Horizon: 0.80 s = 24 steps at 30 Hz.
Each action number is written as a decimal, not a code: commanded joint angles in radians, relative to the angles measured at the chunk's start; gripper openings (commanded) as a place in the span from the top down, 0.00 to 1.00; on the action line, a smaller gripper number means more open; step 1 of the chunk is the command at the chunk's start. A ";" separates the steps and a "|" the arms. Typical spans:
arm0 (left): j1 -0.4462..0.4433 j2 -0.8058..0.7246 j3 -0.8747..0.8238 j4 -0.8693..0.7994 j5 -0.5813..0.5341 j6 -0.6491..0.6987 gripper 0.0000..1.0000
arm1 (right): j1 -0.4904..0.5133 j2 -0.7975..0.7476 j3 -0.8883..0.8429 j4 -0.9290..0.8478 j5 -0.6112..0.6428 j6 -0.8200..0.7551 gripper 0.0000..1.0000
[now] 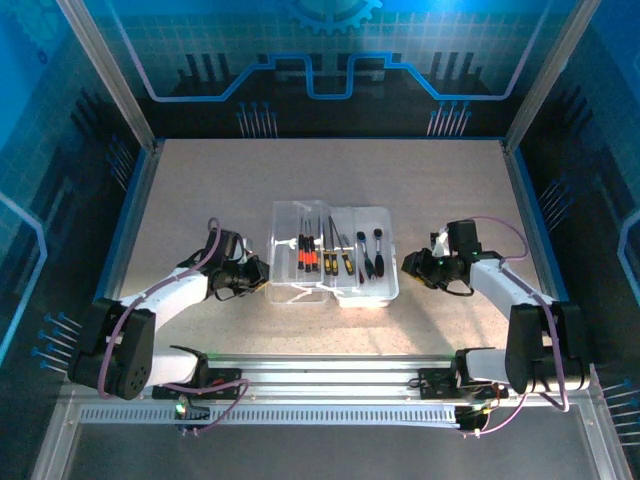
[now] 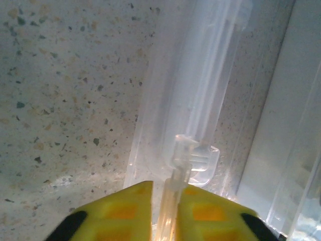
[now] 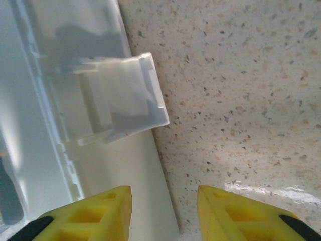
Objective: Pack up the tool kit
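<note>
The tool kit case (image 1: 386, 214) lies open in the middle of the table, its two clear halves side by side. Inside lie several screwdrivers with red handles (image 1: 305, 259), orange-yellow handles (image 1: 336, 263) and black handles (image 1: 372, 254). My left gripper (image 1: 263, 276) is at the case's left side. In the left wrist view that gripper (image 2: 168, 213) is shut on a thin clear plastic edge (image 2: 176, 175), just below a latch tab (image 2: 204, 161). My right gripper (image 1: 409, 266) is at the case's right side. Seen from the right wrist, it (image 3: 164, 213) stands open, straddling the case's right rim (image 3: 150, 191) below a clear latch (image 3: 125, 95).
The speckled tabletop (image 1: 200, 200) has free room on all sides of the case. Metal frame posts (image 1: 110, 80) and blue panel walls border the table. An aluminium rail (image 1: 330, 375) runs along the near edge between the arm bases.
</note>
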 commanded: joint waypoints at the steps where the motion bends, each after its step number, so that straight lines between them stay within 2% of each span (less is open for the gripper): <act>1: -0.004 -0.002 -0.002 -0.034 -0.018 0.021 0.93 | 0.007 0.011 -0.025 0.024 -0.028 0.015 0.61; 6: -0.009 -0.082 0.024 -0.114 -0.059 0.039 1.00 | 0.024 0.022 -0.037 0.043 -0.040 0.019 0.61; 16: -0.022 -0.221 0.145 -0.316 -0.134 0.084 1.00 | 0.094 0.071 -0.047 0.107 -0.048 0.055 0.62; 24: -0.074 -0.282 0.254 -0.426 -0.168 0.092 1.00 | 0.190 0.122 -0.068 0.187 -0.036 0.108 0.63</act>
